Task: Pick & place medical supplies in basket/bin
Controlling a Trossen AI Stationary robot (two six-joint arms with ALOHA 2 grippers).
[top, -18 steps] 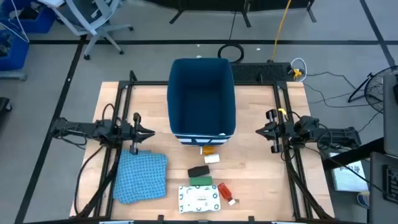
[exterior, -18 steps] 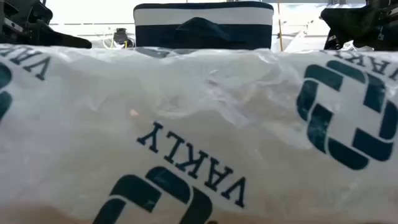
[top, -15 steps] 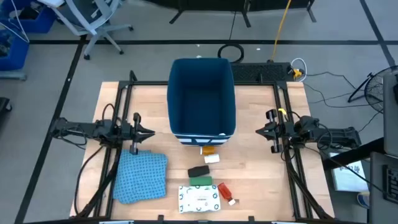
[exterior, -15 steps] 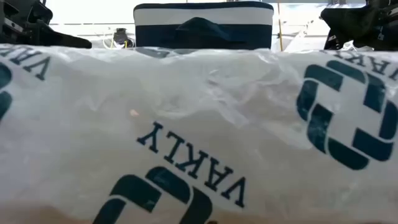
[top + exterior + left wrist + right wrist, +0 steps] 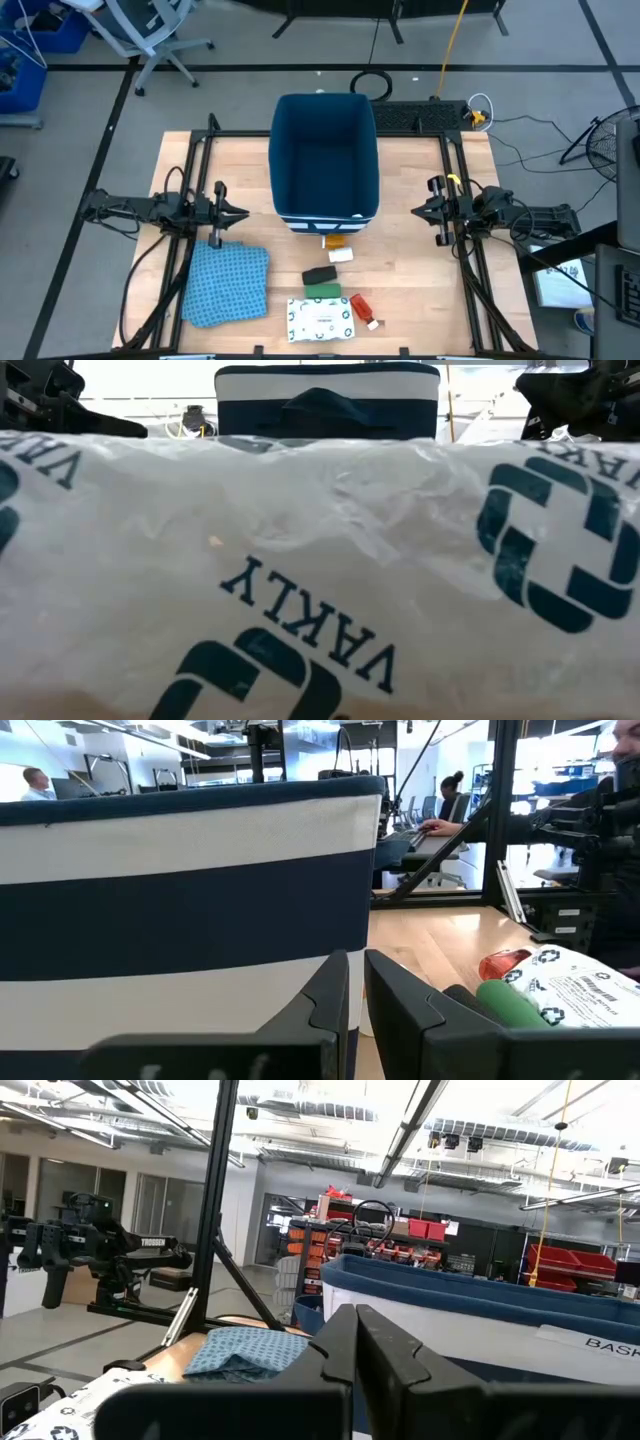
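Note:
The deep dark-blue bin (image 5: 325, 155) stands on the table's far middle, a white stripe (image 5: 325, 222) just below its rim. In front of it lie an orange piece (image 5: 335, 240), a white piece (image 5: 341, 255), a black block (image 5: 318, 275), a green block (image 5: 322, 291), a red white-capped tube (image 5: 362, 308) and the flat white green-printed packet (image 5: 322, 319). The packet (image 5: 320, 580) fills the low view. My left gripper (image 5: 240, 212) waits left of the bin, slightly open. My right gripper (image 5: 418, 210) waits right of it, shut. Neither touches anything.
A blue patterned cloth (image 5: 225, 283) lies on the table's near left, close to the left arm. Black frame rails (image 5: 200, 170) run along both sides of the table. Bare wood shows between the bin and each gripper. People sit in the room beyond (image 5: 450, 795).

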